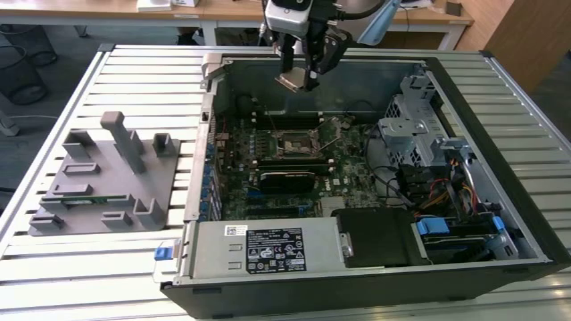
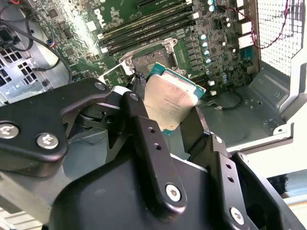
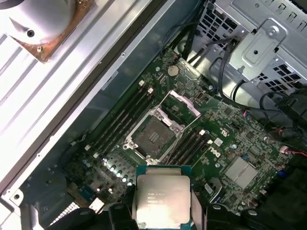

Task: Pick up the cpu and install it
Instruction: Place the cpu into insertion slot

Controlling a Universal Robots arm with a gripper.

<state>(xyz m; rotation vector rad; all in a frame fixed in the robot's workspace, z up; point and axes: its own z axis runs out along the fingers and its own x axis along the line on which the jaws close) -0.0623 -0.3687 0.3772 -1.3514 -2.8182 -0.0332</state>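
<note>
Slatted table (image 1: 134, 67) is carrying the open case (image 1: 357, 286); gripper (image 1: 301, 79) is clenching the cpu (image 3: 162, 199) aloft over it, socket (image 3: 154, 138) lying empty: pickup done, installing not yet

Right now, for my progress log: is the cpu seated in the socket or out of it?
Out. The fingers hold the cpu in the air, and the socket lies bare, with nothing seated in it.

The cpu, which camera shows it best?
The first wrist view: the cpu faces that camera, its metal top plain. The second wrist view shows it tilted, partly hidden by the gripper clamping it. The exterior view shows it as a small pale square over the case.
</note>
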